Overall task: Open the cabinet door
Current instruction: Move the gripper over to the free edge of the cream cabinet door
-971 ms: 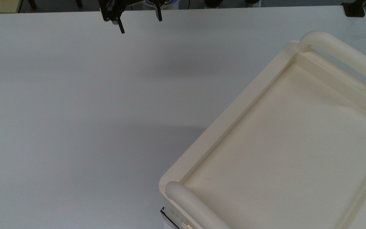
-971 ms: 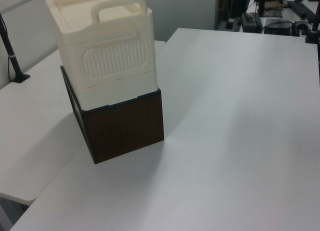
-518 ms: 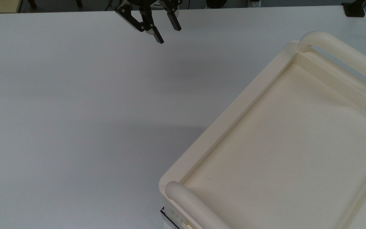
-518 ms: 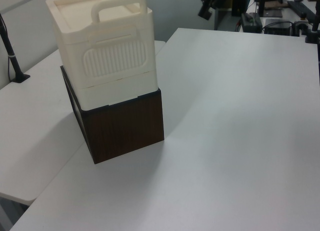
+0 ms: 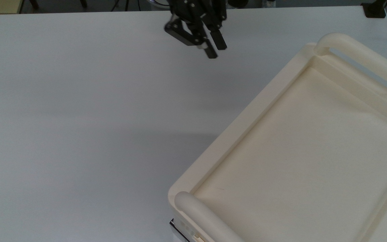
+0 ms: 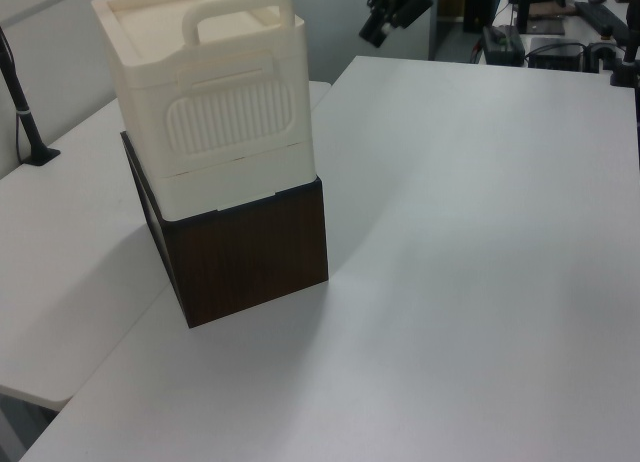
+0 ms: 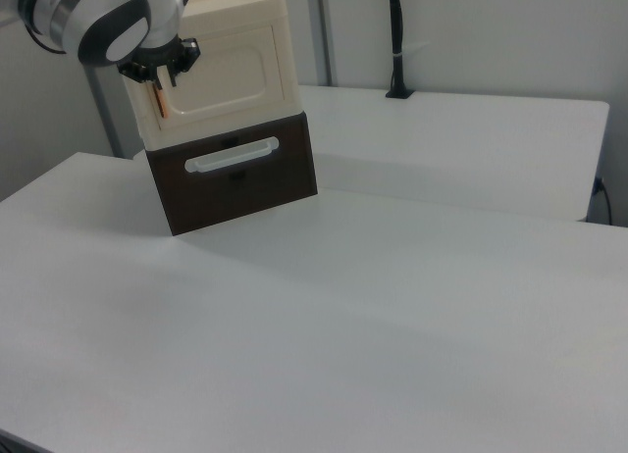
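Overhead, gripper (image 5: pixel 215 50) slightly parted, empty, above bare table (image 5: pixel 79 117), well apart from cabinet door (image 7: pixel 218 75)

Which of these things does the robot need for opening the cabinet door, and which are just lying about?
For the job:
- gripper, open, apart from the cabinet
- cabinet door
- its copper handle

Just there:
- dark brown base
- rounded top handle
- black pole
- white table

White table (image 5: pixel 79 117), dark wood-grain drawer base (image 6: pixel 250 257) with cream bar handle (image 7: pixel 231 156), black post (image 7: pixel 397 41)
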### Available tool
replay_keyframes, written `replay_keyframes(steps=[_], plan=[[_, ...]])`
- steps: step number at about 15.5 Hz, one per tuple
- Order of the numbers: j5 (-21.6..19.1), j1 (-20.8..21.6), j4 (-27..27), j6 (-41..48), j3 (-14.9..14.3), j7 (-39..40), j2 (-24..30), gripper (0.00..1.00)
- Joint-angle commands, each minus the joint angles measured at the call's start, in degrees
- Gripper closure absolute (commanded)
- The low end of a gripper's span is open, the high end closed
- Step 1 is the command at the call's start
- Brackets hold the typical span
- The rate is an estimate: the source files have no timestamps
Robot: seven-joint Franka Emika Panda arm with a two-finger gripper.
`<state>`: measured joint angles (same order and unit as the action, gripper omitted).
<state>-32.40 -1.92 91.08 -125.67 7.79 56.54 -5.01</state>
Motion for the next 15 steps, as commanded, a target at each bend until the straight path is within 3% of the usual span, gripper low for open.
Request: replay_keyframes(steps=[1,6,15], plan=[[-0.6,0.9,0.7,-5.4,2.3,2.0,-2.1,0.84],[-0.6,4.7,0.2,-14.2,2.5,1.7,-7.0,0.86],[-1.2,4.8,0.1,-15.0,3.3,0.2,-7.8,0.75]])
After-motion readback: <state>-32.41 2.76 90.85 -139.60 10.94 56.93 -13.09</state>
